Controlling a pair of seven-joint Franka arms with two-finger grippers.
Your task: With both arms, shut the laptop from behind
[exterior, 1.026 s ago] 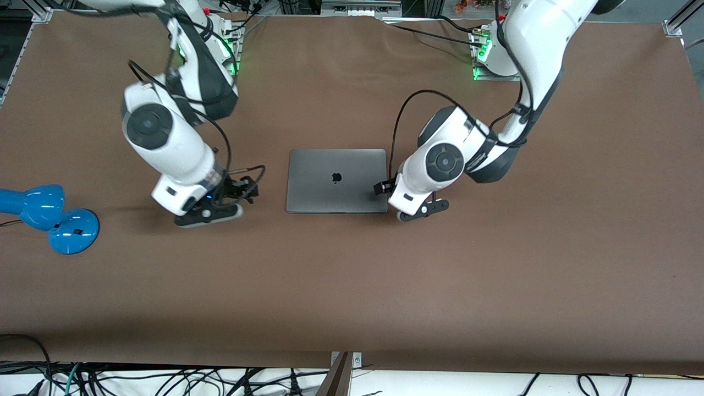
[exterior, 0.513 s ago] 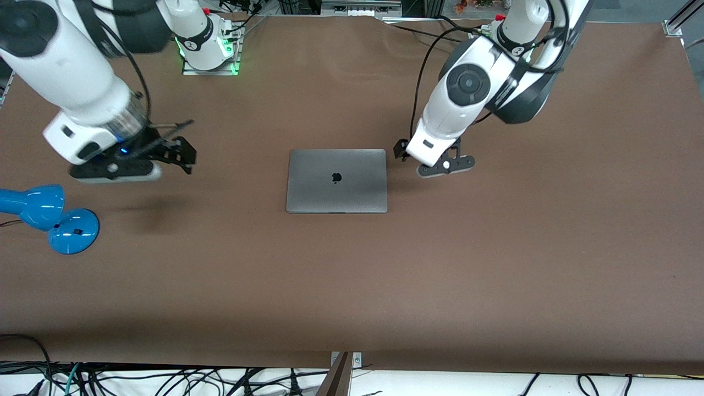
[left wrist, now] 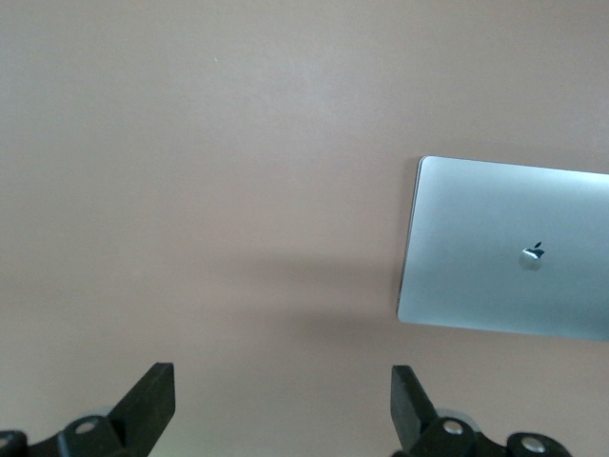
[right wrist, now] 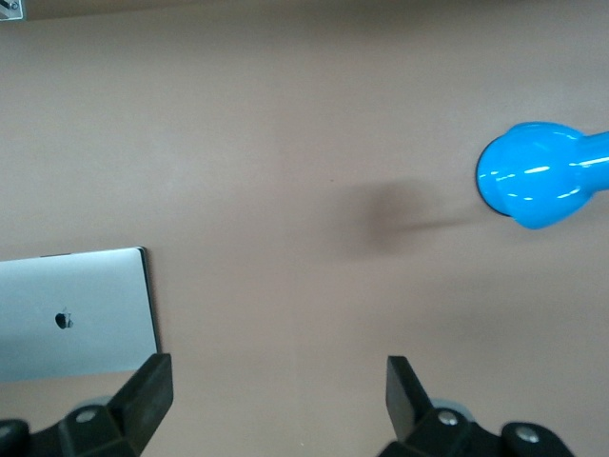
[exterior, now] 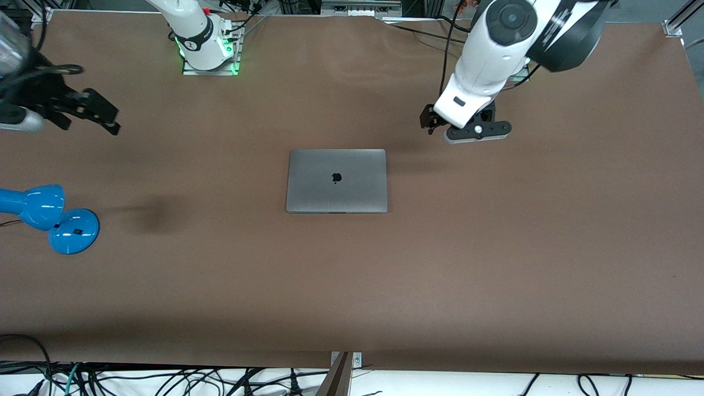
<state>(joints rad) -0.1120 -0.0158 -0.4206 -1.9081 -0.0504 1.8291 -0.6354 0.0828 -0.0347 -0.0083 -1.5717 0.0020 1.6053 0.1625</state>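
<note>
Laptop [exterior: 336,180] lies closed; wrist views show left gripper [left wrist: 281,405] and right gripper [right wrist: 276,400] spread, empty.

The shut laptop [exterior: 336,181] lies flat mid-counter [exterior: 495,264], bare cloth on every side of it. A blue lamp [exterior: 47,217] stands well apart from the laptop at the right arm's end. Both grippers, left gripper [exterior: 465,124] and right gripper [exterior: 82,113], hang wide-jawed, clear of the laptop.
</note>
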